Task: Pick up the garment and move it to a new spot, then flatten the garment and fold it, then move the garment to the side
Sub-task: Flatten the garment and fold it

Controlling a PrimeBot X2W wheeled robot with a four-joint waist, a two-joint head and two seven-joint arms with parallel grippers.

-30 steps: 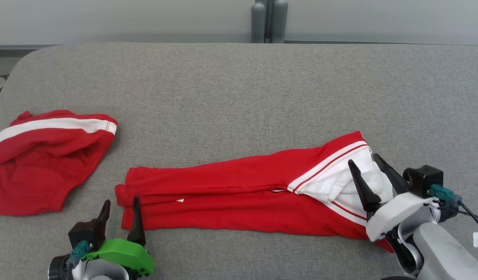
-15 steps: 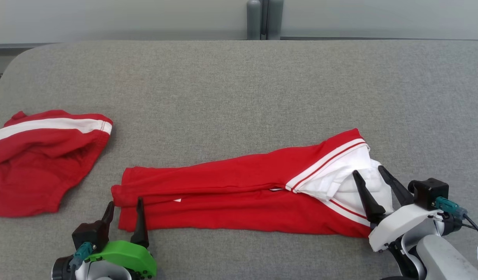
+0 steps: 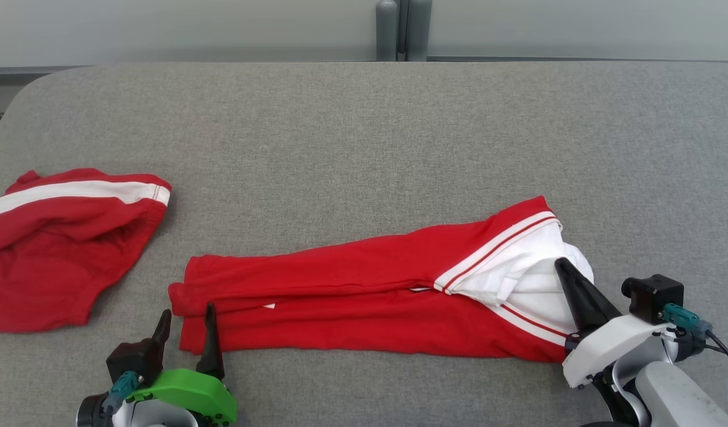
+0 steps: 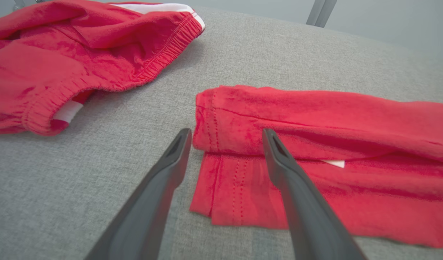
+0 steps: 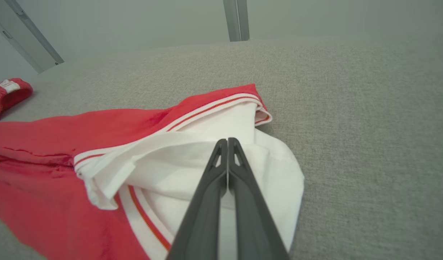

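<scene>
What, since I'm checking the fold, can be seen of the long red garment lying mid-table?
The long red garment looks like soft knit, folded lengthwise into a narrow band lying flat across the grey table. Its left end shows stitched hems; its right end opens onto bunched white fabric edged with red-and-white stripes. The right gripper has its fingers shut at that white fabric; the open left gripper straddles the left corner.

- Looks like a robotics lab or test room.
- A wide table (image 3: 364,130) covered in plain grey cloth.
- Bare pale wall (image 3: 162,29) behind it.
- Grey metal posts (image 3: 386,29) stand at the far edge.
</scene>
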